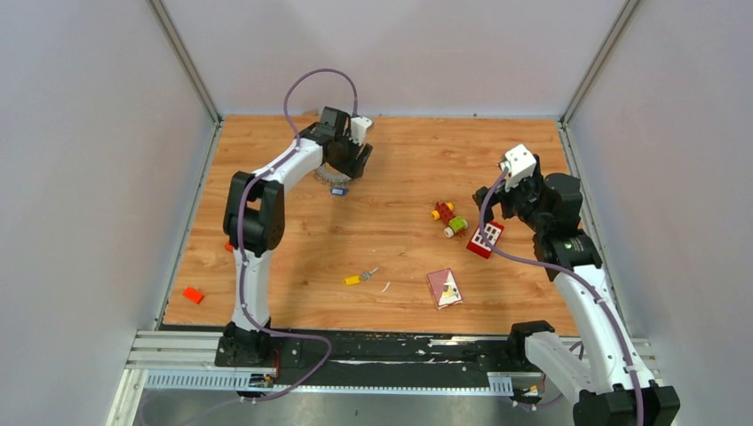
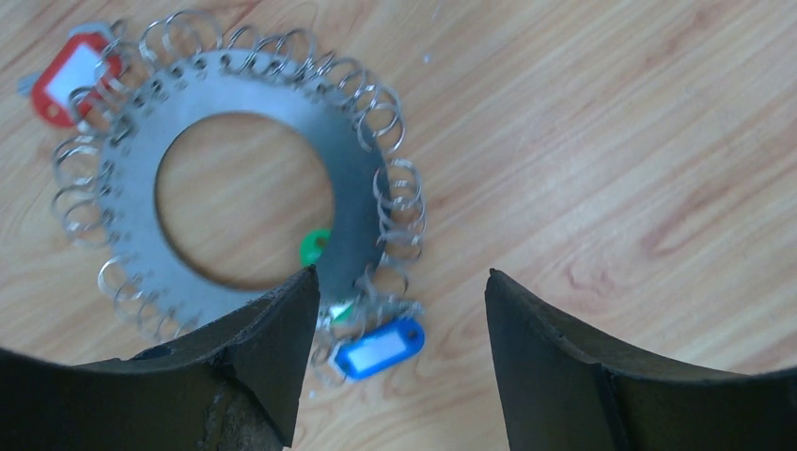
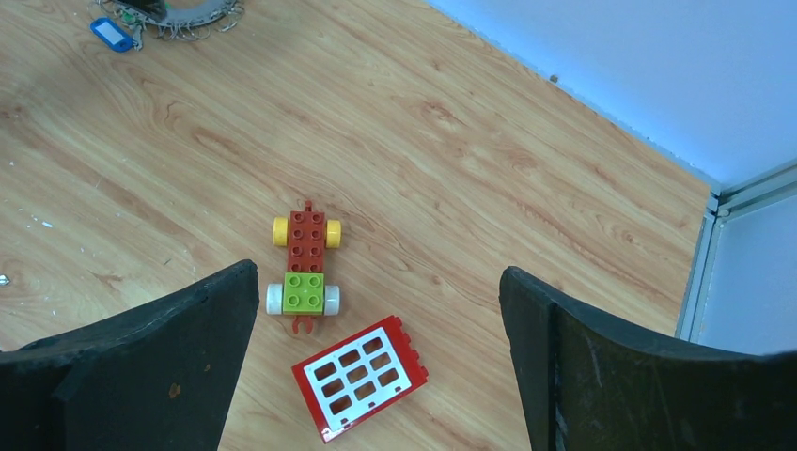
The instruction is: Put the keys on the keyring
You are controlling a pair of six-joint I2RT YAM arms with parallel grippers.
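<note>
Left gripper (image 2: 399, 282) gapes wide over the keyring (image 2: 235, 85) — blue-tagged key (image 2: 381, 349) at its five o'clock; right gripper (image 3: 379, 282) even wider.

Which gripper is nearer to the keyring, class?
Left. The left gripper hovers directly over the keyring; the right gripper is far away, above the red window block.

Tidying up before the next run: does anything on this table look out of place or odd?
Yes. A yellow-headed key lies alone mid-table, far from the keyring below the left gripper. Unrelated toys are scattered too: a wheeled brick car, a red window block, an orange brick near the left edge.
</note>
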